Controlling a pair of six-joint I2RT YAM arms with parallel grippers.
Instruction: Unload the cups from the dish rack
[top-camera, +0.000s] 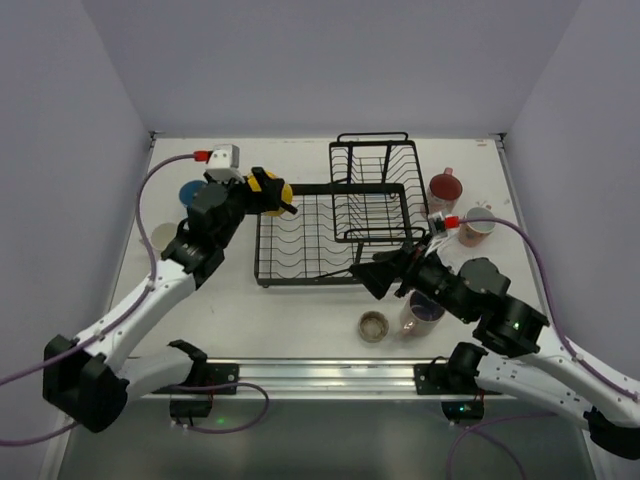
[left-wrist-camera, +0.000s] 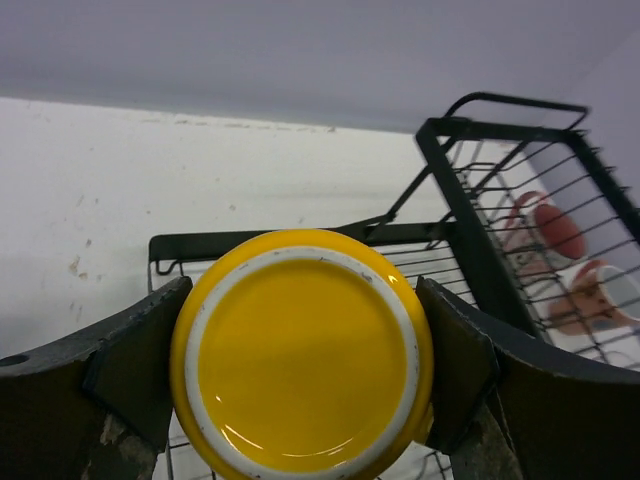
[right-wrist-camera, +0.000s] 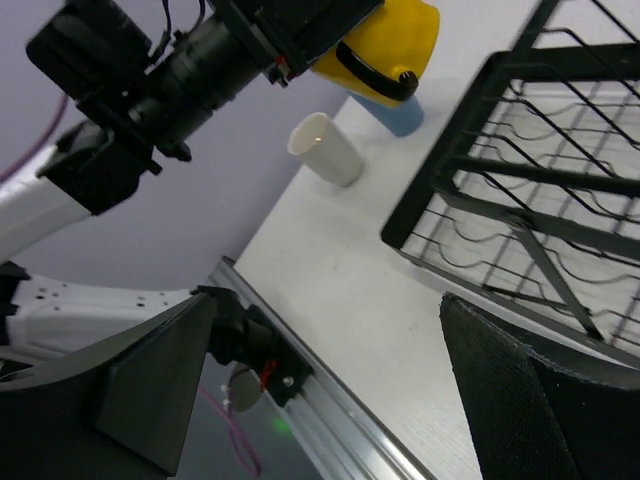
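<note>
On my feed: a yellow mug, its base ringed white; the black wire dish rack; a white surface; a blue tumbler, a red mug, a purple-lined mug.

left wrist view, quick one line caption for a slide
Left gripper clamps the yellow mug, base toward the camera, over the black dish rack.

Found yellow mug cut off at lower frame edge; blue tumbler, upper left, partly hidden behind left arm.
</note>
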